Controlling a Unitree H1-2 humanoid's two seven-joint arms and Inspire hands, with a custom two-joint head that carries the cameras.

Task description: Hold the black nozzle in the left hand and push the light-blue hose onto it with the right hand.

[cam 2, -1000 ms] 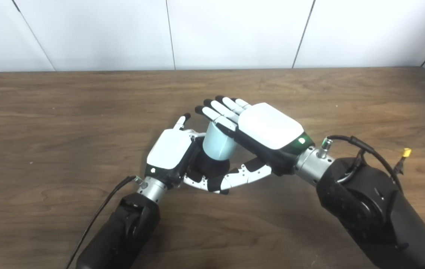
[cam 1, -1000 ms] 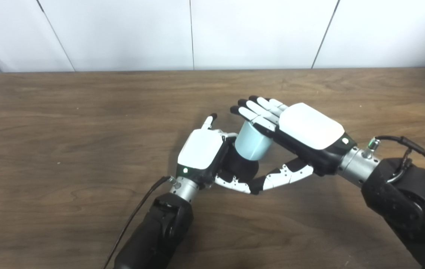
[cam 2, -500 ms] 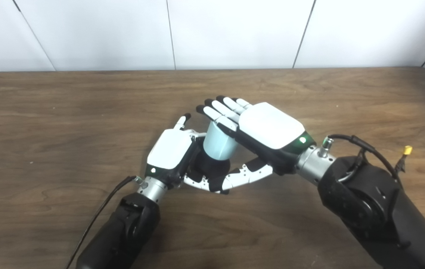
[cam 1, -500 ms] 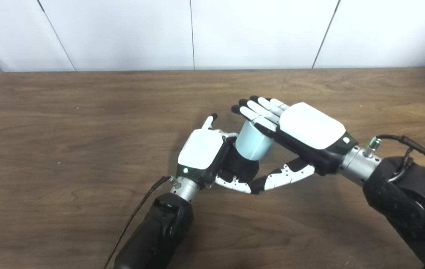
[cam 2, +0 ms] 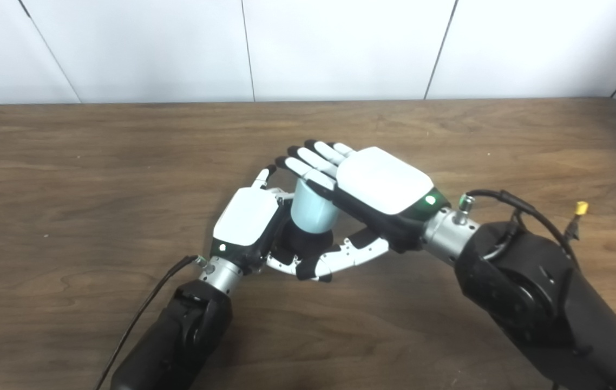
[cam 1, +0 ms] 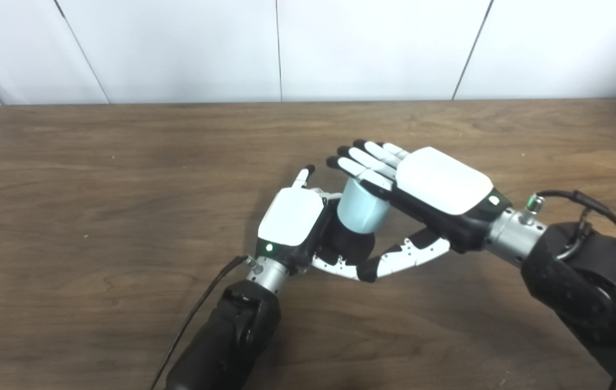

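Over the middle of the brown wooden table (cam 1: pixel 97 179) two robot hands meet. One black nozzle (cam 1: pixel 347 245) and one light-blue hose (cam 1: pixel 361 207) sit between them. That hose is a short, smooth, round tube, and its lower end touches the dark, rounded nozzle. Fingers of the left hand (cam 1: pixel 292 216) are wrapped around the nozzle. On top, the right hand (cam 1: pixel 438 189) lies flat against the hose, its fingers (cam 1: pixel 365 160) stretched out straight and spread, thumb under the nozzle.
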